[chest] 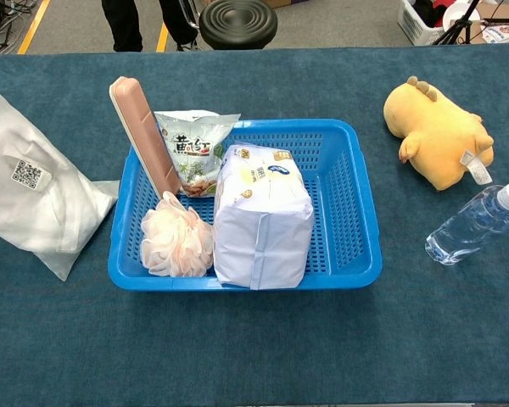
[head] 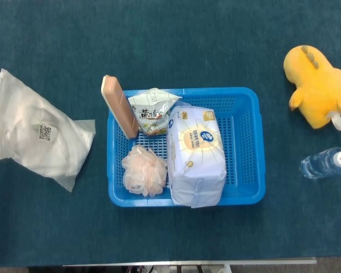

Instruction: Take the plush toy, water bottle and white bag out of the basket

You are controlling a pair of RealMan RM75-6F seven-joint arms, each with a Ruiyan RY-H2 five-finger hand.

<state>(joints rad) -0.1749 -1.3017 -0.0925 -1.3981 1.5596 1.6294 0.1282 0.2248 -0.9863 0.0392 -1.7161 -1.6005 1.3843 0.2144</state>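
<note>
The white bag [head: 37,136] [chest: 30,191] lies on the blue cloth to the left of the blue basket [head: 227,91] [chest: 322,125], reaching the left edge of both views. The yellow plush toy [head: 318,85] [chest: 437,131] lies on the table at the far right. Just in front of it, the water bottle [head: 325,162] [chest: 475,225] stands upright. None of the three is in the basket. Neither hand shows plainly in either view.
The basket holds a pack of tissues [head: 196,153] [chest: 261,216], a pink bath pouf [head: 144,169], a snack bag [head: 152,111] and a long pink case [head: 119,106] leaning on its left wall. A black stool [chest: 237,21] stands beyond the table.
</note>
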